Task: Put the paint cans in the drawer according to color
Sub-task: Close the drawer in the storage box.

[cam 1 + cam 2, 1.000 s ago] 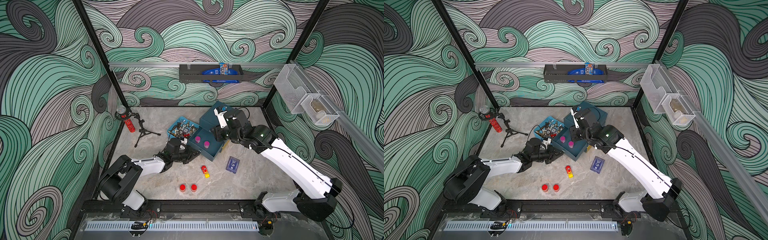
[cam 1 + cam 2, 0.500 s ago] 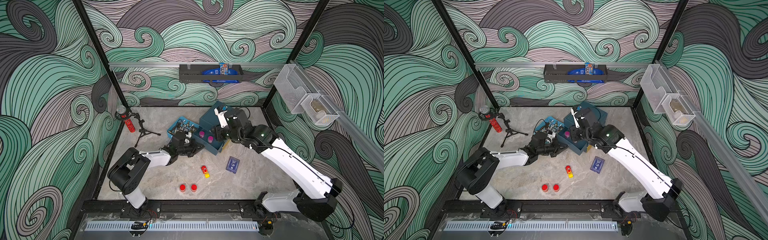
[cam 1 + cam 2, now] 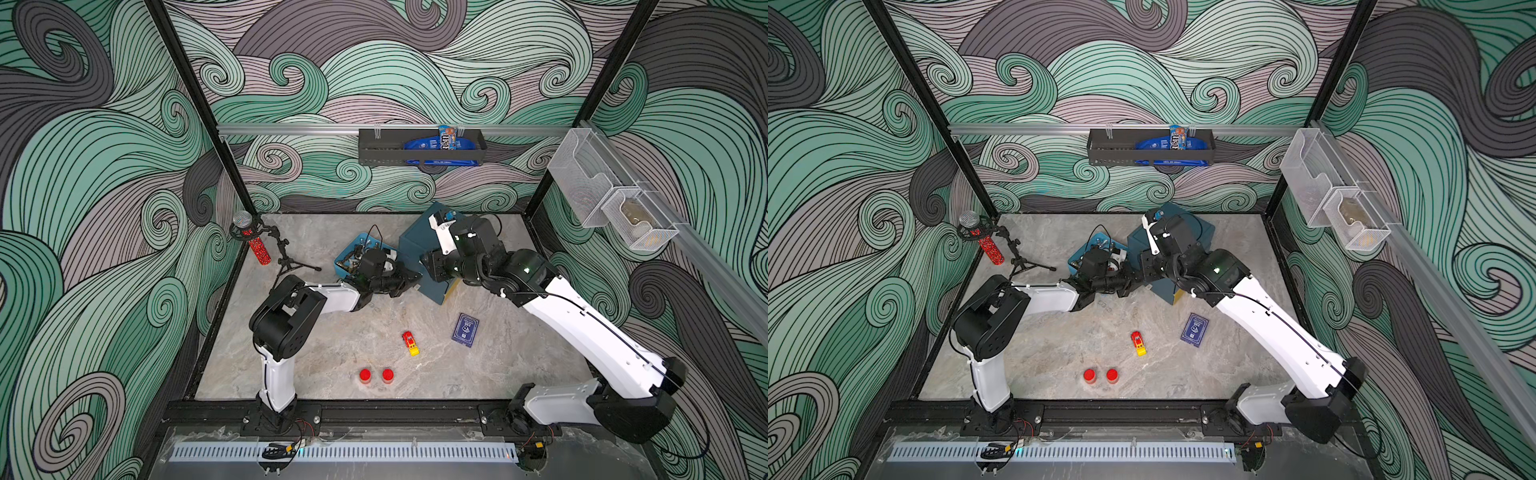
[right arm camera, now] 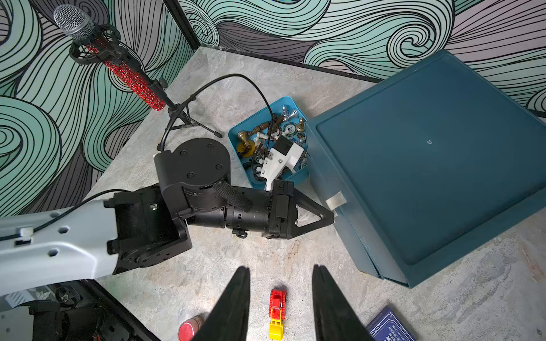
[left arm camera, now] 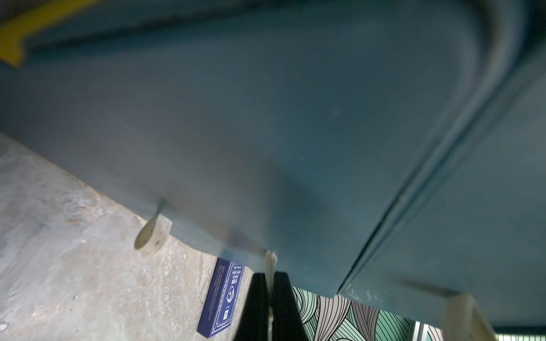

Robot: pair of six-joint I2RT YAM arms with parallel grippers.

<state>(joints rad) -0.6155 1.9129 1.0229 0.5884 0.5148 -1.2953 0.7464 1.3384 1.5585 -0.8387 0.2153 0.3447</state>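
Drawer unit [image 4: 428, 162] now pushed shut, magenta cans gone inside; left tool [image 4: 331, 218] clenched on white pull tab [image 5: 269, 262], right tool [image 4: 280, 268] parted, empty; red paint cans [image 3: 365, 375] wait on tabletop [image 3: 332, 353].

drawer [image 4: 428, 147] dark teal | paint cans [image 3: 365, 375] red | toy car [image 3: 410, 343] red-yellow

I see open marble surface [image 3: 332, 340] between the arm bases, dotted only by two red-lidded jars [image 3: 365, 375], a red-and-yellow toy car [image 3: 410, 343], a navy card box [image 3: 465, 329]. My left claw [image 3: 415, 275], pinching a white pull tab [image 5: 269, 261], blocks the front of the dark teal drawer unit [image 3: 415, 245]; light blue parts tray [image 4: 257, 116] crowds its side.
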